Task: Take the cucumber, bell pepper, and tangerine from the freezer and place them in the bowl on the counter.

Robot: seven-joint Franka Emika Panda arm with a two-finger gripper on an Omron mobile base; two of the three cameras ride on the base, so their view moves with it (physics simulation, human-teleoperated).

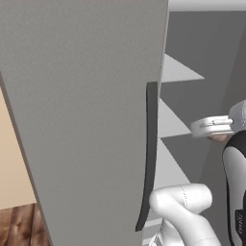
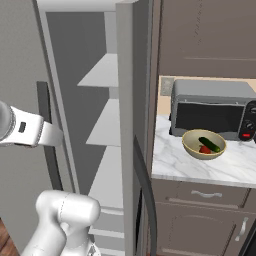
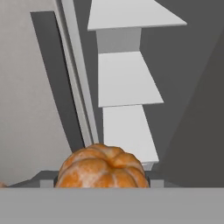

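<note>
The tangerine (image 3: 102,167) sits right between the fingers, which stand about half open and appear closed against its sides, so it looks held; the tips themselves are hidden behind the fruit in the hand view. Just beyond the fingers lie the pale shelves (image 3: 127,78) of the freezer (image 1: 86,120), stepping away one past another, with the freezer's inner wall to one side and the closed neighbouring fridge door to the other. In the left base view a sliver of orange (image 1: 218,138) shows under the hand, inside the freezer opening. Farther off, well away from the fingers, the bowl (image 2: 203,144) waits on the counter (image 2: 195,165) before the microwave (image 2: 212,109), already holding the cucumber (image 2: 210,144) and the bell pepper (image 2: 204,149). The step in hand seems to be carrying the last fruit out: draw straight back, clear of the shelves and door edge, keep the grip steady, then lower it over the bowl's free side before letting go.
</note>
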